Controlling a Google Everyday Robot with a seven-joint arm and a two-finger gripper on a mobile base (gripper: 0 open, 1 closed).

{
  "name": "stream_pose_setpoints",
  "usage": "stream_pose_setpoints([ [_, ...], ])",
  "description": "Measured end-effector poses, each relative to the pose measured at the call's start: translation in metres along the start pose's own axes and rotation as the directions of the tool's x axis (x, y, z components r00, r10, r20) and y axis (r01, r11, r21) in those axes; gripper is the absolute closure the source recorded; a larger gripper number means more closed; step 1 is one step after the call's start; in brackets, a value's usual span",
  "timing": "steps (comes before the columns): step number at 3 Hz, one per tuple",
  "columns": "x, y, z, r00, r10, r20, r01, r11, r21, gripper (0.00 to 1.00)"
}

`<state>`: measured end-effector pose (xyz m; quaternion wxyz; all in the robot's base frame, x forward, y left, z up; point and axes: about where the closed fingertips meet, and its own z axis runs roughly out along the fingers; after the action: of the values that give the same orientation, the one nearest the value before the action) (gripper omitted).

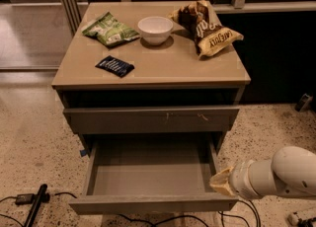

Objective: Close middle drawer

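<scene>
Gripper (222, 182) sits low on the right, at the front right corner of the middle drawer (148, 171), just above the right end of its front panel. Can't tell whether it's touching. Can't tell its open/closed state either: only a yellowish tip shows at the end of the white arm (279, 174), which comes in from the right edge.

Middle drawer is pulled well out of the cabinet, grey box inside fully visible, nothing in it. Plain flat front faces the camera near the bottom of the view.

Upper drawer front (150, 119) sits just above it, with small light scratch marks right of centre. It stands slightly proud of the cabinet, with a dark gap between it and the counter (187, 68).

On the counter:
- green snack bag (109, 30), back left
- white bowl (155, 27), back centre, just right of the green bag
- brown snack bag (207, 26), back right, crumpled
- dark blue packet (114, 65), left of centre, lying flat, apart from the rest

Speckled floor (34, 142) around the cabinet. Black cables (37, 204) lie at lower left.
</scene>
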<state>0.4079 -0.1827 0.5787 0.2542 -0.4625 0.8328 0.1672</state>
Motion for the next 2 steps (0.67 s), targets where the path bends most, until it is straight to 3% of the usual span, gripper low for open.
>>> stream_pose_setpoints([
  [2, 0.029, 0.034, 0.066, 0.999, 0.025, -0.030, -0.028, 0.9965, -0.078, 1.00],
])
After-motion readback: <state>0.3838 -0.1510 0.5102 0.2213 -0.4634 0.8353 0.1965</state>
